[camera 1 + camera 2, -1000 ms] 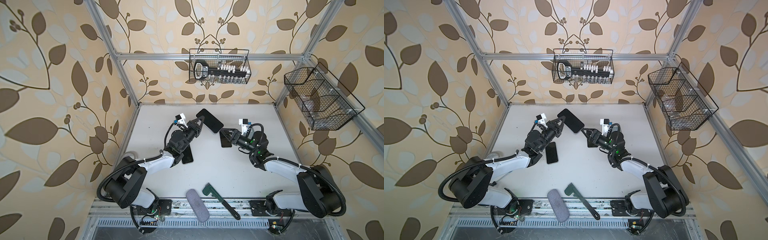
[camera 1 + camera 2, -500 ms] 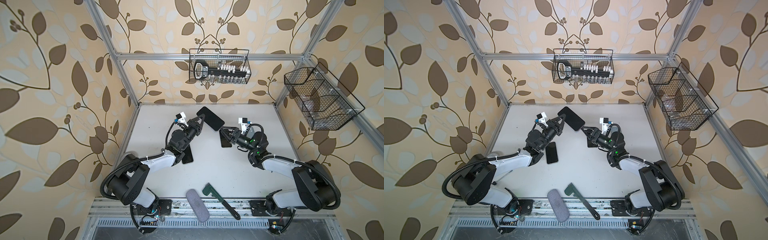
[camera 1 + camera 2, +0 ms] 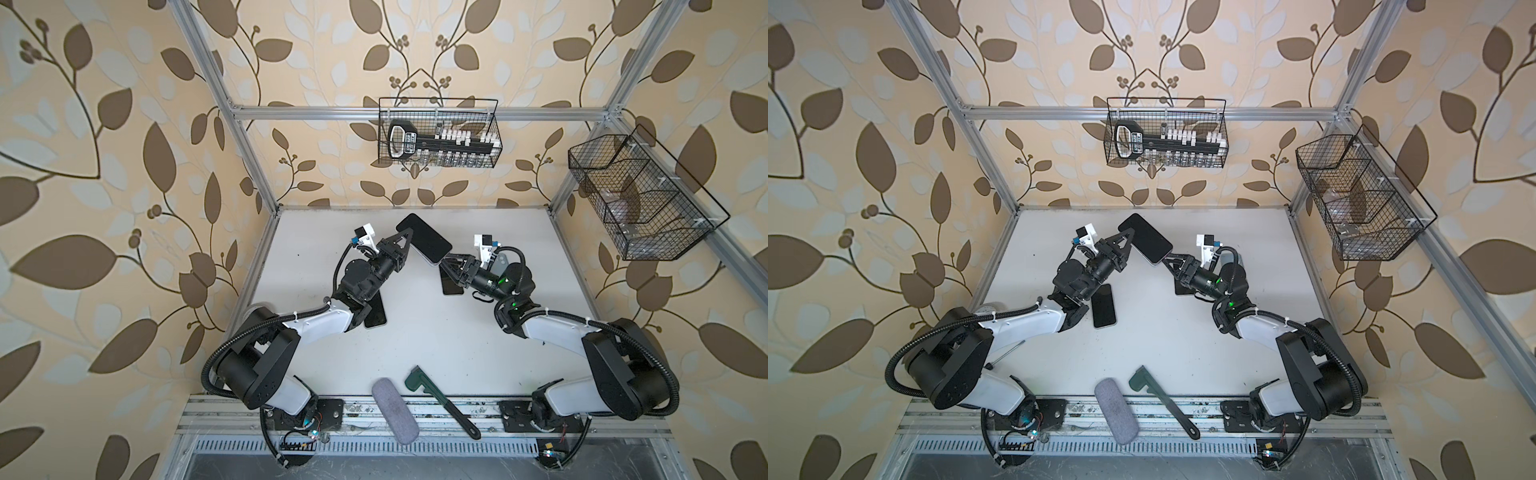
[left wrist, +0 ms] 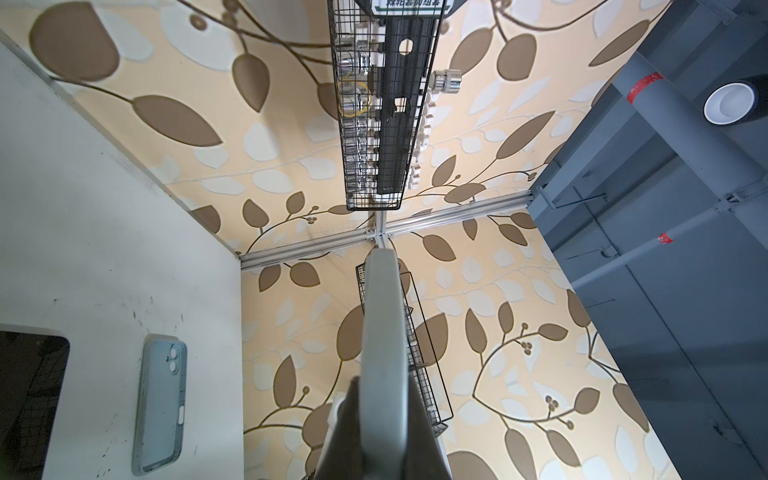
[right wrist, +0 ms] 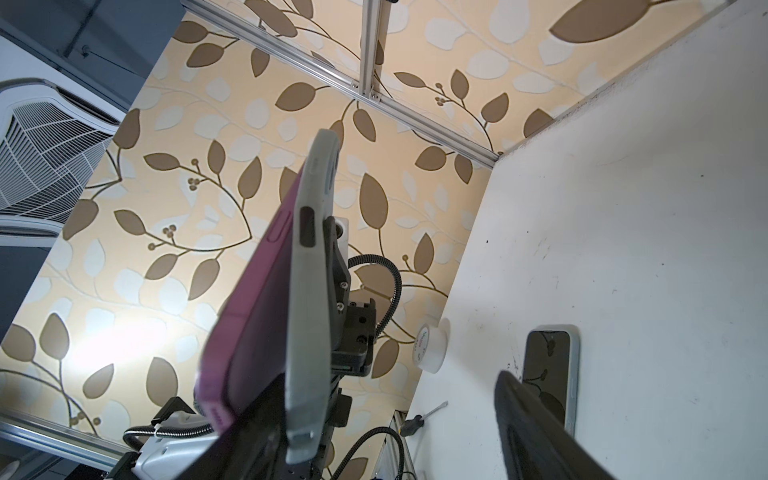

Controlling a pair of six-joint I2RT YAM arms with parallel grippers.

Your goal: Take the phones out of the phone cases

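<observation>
While the left gripper point(image 3: 405, 243) clamps the grey-green soft phone case point(image 5: 307, 316) aloft over bare white tabletop point(image 3: 415, 332) near its far edge, the purple slab phone point(image 5: 249, 316) stands half-lifted along one long side; the right gripper point(image 3: 446, 264) gapes wide at its corner.

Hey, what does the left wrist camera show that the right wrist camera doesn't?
Only left wrist: the wire basket of sockets, and a pale blue case lying back-up on the table. Only right wrist: the pink phone, a screwdriver and a tape roll. Both: the held grey case seen edge-on, the table and the leaf wallpaper.
</observation>
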